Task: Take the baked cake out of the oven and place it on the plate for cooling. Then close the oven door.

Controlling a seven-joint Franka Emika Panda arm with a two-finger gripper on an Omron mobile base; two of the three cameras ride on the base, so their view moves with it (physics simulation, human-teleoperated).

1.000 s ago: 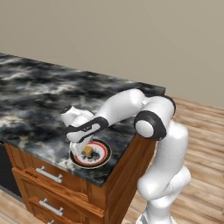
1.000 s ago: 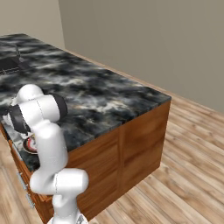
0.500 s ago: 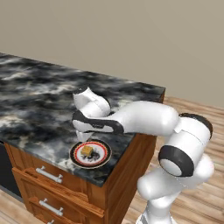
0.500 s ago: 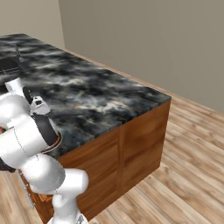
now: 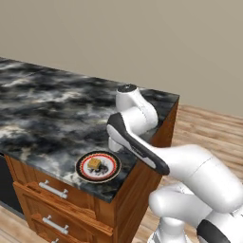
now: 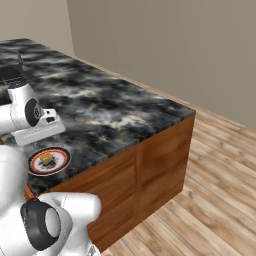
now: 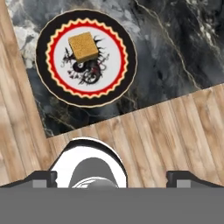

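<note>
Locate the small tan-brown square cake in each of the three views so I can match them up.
Left base view: the small tan-brown square cake is lower left of centre, on the round plate.
Right base view: the cake is at the left, below mid-height.
Hand view: the cake is upper left, off-centre on the plate.
Shared landmark: the round black-rimmed plate with a red ring, near the corner of the black marble countertop.

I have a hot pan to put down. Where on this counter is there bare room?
The marble counter lies bare from the plate back to the far edge, and leftward too. It is crowded only at the near corner, where the plate holds the cake and the arm hangs over the counter's end.
</note>
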